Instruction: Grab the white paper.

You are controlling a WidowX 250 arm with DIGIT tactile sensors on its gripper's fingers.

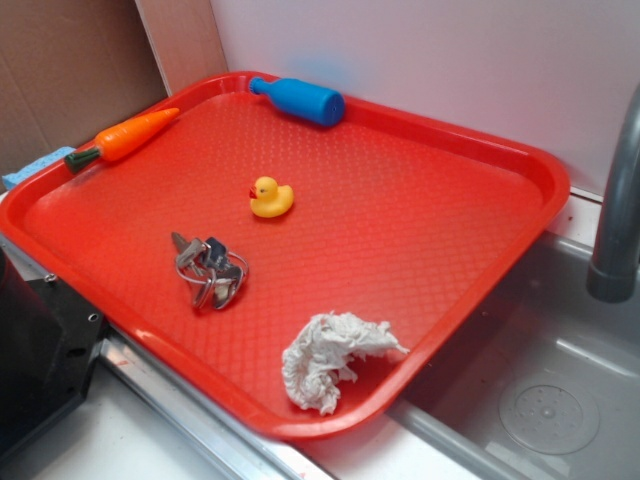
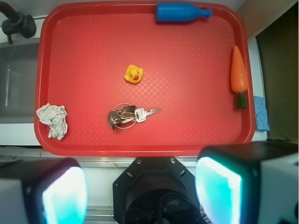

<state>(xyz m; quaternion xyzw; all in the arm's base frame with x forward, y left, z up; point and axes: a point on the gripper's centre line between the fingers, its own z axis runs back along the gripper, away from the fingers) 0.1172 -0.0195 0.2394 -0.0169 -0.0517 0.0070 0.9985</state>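
The white paper (image 1: 335,355) is a crumpled off-white wad lying in the near right corner of the red tray (image 1: 400,200). In the wrist view, the white paper (image 2: 53,120) lies at the lower left of the tray (image 2: 187,93). My gripper (image 2: 142,186) hangs high above the tray's near edge, over the black robot base (image 2: 159,191). It is open, its two fingers (image 2: 60,191) spread wide with nothing between them. The paper lies ahead of the left finger. The exterior view does not show the gripper.
A yellow duck (image 1: 270,197), silver keys (image 1: 210,270), a blue bottle (image 1: 300,100) and a toy carrot (image 1: 130,137) share the tray. A sink (image 1: 540,380) with a grey faucet (image 1: 620,200) lies beside the paper's corner. The robot base (image 1: 40,360) stands at the near left.
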